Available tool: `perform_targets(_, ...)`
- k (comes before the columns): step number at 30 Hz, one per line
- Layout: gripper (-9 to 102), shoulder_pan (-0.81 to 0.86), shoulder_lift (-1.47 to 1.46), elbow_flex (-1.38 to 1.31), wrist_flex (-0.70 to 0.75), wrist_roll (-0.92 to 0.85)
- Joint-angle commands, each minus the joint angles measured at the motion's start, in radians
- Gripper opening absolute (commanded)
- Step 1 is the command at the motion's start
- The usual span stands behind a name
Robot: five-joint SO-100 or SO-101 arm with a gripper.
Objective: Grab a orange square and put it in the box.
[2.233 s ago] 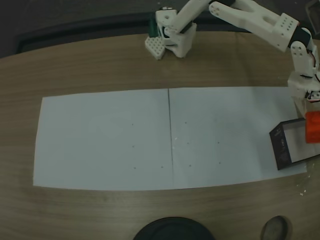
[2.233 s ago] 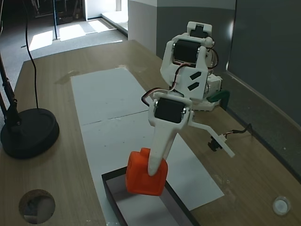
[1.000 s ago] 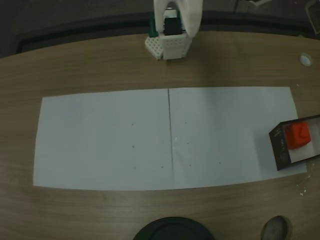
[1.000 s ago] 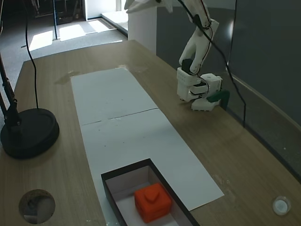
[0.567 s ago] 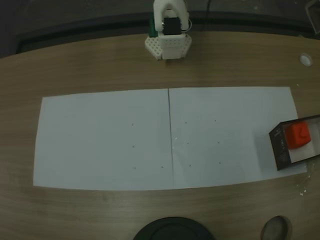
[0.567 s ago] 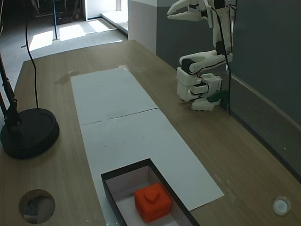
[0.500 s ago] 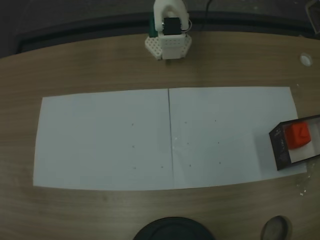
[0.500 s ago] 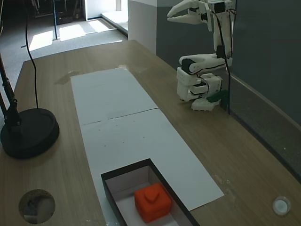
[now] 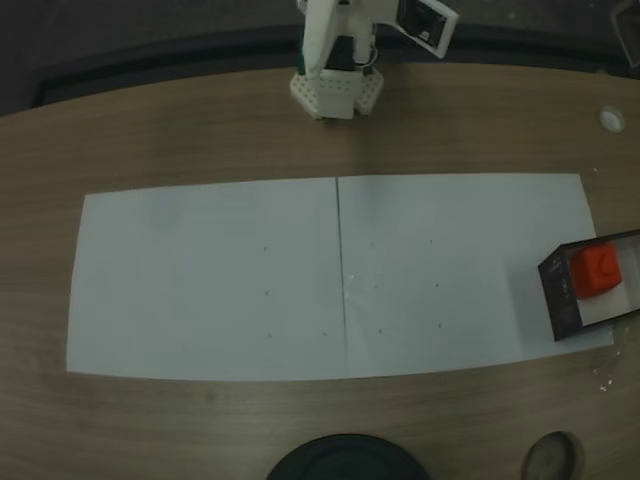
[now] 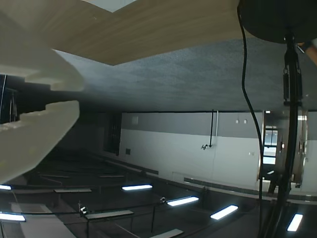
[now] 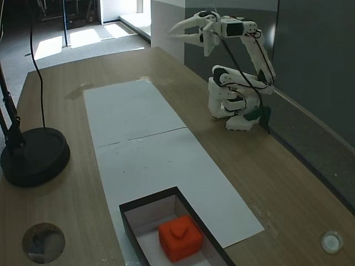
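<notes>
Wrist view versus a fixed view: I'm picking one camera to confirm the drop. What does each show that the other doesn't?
The wrist view, which is upside down, adds the room beyond the table: a wall and light strips. A fixed view adds the cube resting inside the box, the paper and the arm base. Both share the open gripper, empty and high above the table, and the black lamp base.
</notes>
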Motion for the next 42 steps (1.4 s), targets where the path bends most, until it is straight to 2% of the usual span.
perform_targets(1, 0, 0.003, 0.020, 0.094, -0.046, 0.009)
perform_targets(13, 0, 0.003, 0.020, 0.483, -0.091, 0.009)
perform_targets(22, 0, -0.009, 0.020, 0.629, -0.071, 0.009)
perform_targets(29, 0, -0.179, 0.020, 0.601, 0.078, 0.003)
perform_targets(34, 0, -0.183, 0.020, 0.571, 0.195, 0.008)
perform_targets(42, 0, -0.186, 0.020, 0.569, 0.202, 0.005)
